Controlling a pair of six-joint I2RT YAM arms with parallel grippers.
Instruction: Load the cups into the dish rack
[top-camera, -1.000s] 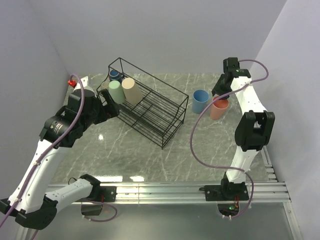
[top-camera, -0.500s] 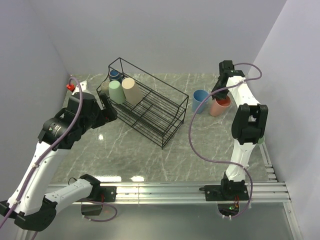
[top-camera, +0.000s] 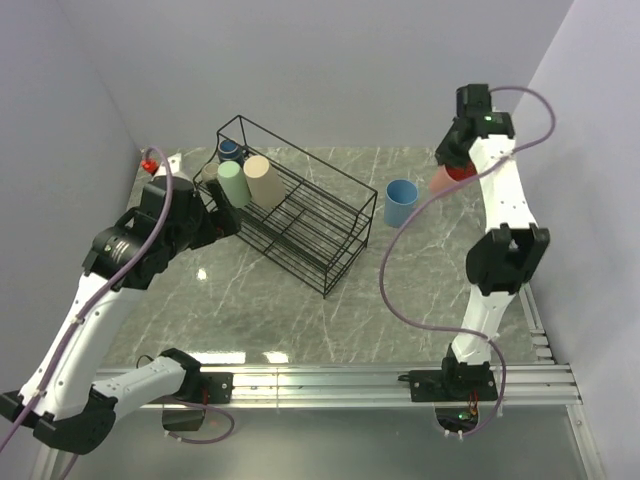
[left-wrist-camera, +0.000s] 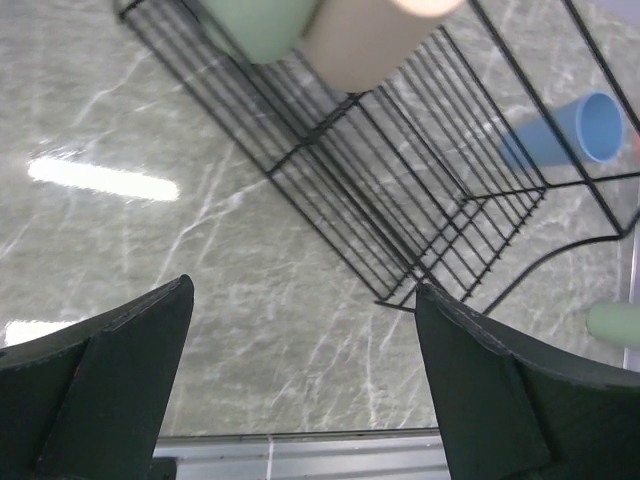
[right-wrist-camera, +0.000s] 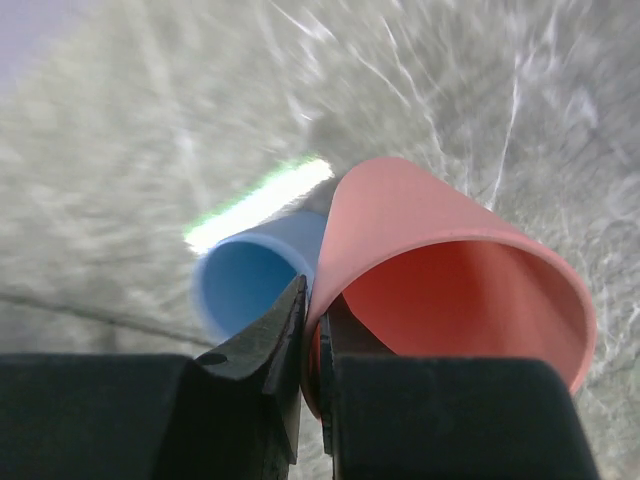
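The black wire dish rack (top-camera: 300, 215) stands mid-table. A pale-green cup (top-camera: 232, 184) and a beige cup (top-camera: 262, 180) lie in its far left end, with a dark navy mug (top-camera: 230, 150) behind them. My right gripper (top-camera: 453, 168) is shut on the rim of the salmon-pink cup (top-camera: 444, 180) and holds it above the table. In the right wrist view one finger is inside the salmon-pink cup (right-wrist-camera: 440, 270) and one outside. The blue cup (top-camera: 401, 202) stands on the table below it. My left gripper (top-camera: 218, 222) is open and empty beside the rack's left end.
The left wrist view shows the rack's grid floor (left-wrist-camera: 400, 170), the blue cup (left-wrist-camera: 575, 135) beyond it, and bare marble under the open gripper (left-wrist-camera: 300, 345). A metal rail (top-camera: 330, 378) runs along the near edge. Walls close in on both sides.
My right gripper has lifted the salmon-pink cup off the table, up and away from the blue cup. My left arm has stayed still by the rack's left end.
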